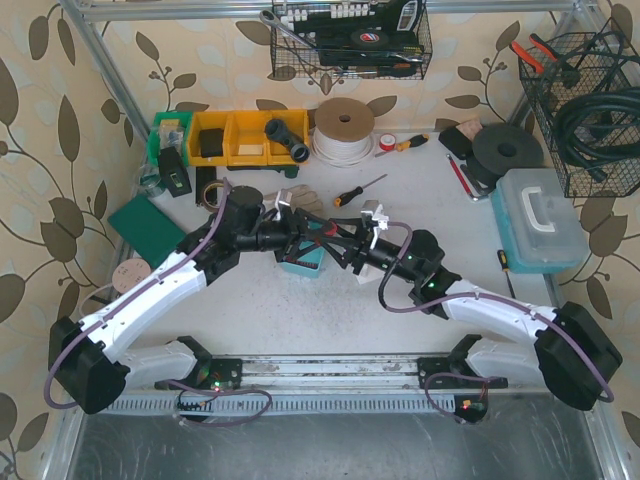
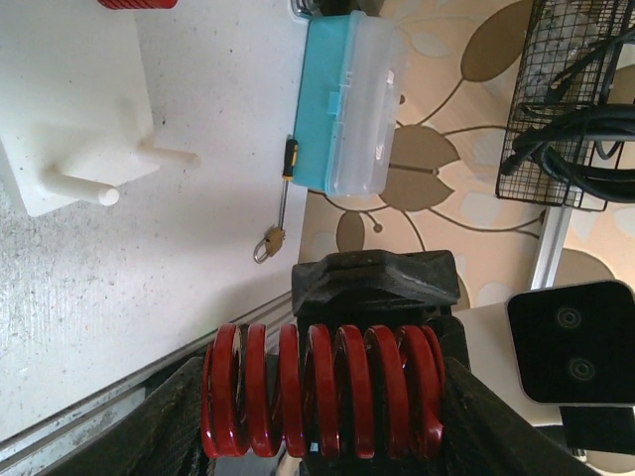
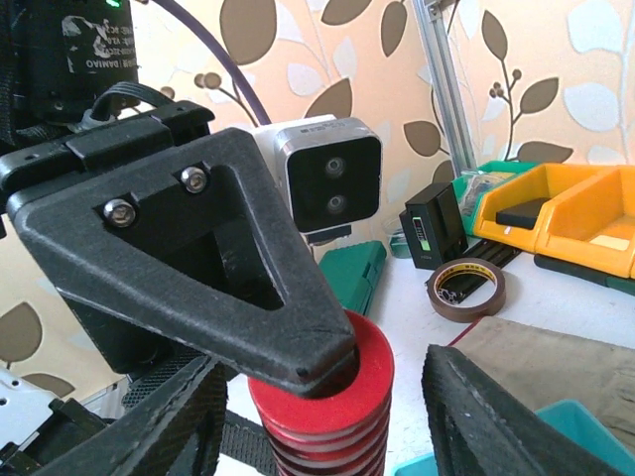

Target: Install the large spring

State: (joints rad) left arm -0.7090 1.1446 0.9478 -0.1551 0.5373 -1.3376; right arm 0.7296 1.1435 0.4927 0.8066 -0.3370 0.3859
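The large red spring [image 2: 322, 392] lies end to end between the fingers of my left gripper [image 2: 322, 397], which is shut on it above the table. In the right wrist view the spring [image 3: 327, 416] stands between the spread fingers of my right gripper [image 3: 327, 416]. The right finger [image 3: 496, 416] stands clear of the coils, so that gripper is open around it. A triangular left finger [image 3: 198, 258] covers the spring's top end. Both grippers meet at the table's middle [image 1: 325, 242]. A white block with two pegs [image 2: 69, 129] stands just beyond, also in the top view [image 1: 372, 214].
A teal tray [image 1: 300, 262] lies under the grippers. A clear case with a blue base [image 1: 540, 220] sits at the right, a padlock with key [image 2: 268, 243] near it. Yellow bins [image 1: 245, 135], a screwdriver [image 1: 358, 190], a tape roll [image 3: 466, 290] and a green case [image 1: 145, 225] lie around.
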